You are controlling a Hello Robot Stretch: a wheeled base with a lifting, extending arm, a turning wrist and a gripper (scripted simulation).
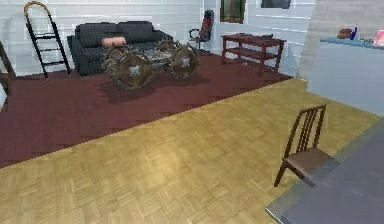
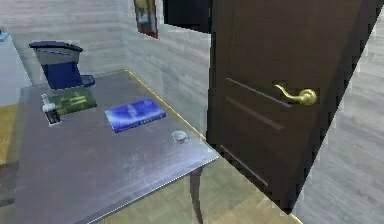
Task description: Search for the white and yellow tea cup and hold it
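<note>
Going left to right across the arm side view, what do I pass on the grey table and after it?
First the small white-and-black bottle, then the green flat item, then the blue book, the small grey object, last the brass door handle.

Forward view: rug [image 1: 90, 105] across the upper left was plain dark maroon. Floor [image 1: 180, 170] below it was golden-tan parquet in small blocks. Sofa [image 1: 115, 38] at upper left was near-black, with a salmon-pink cushion [image 1: 113, 42] on it. Ladder [image 1: 47, 42] at far left was black with an orange-red top hoop. Desk [image 1: 253, 45], upper right of centre, was dark red-brown. Chair [image 1: 303, 145] at right was mid-brown wood. Counter [image 1: 350, 72] at upper right was pale grey-blue.

Arm side view: table [image 2: 90, 165] at lower left was grey with a purplish tint. Book [image 2: 135, 114] at centre was blue with paler patches. Flat item [image 2: 72, 102] left of it was green. Door [image 2: 280, 60] on the right was very dark brown, its handle [image 2: 297, 95] brass-gold. Wall [image 2: 90, 25] at top left was pale grey with horizontal plank lines.
</note>
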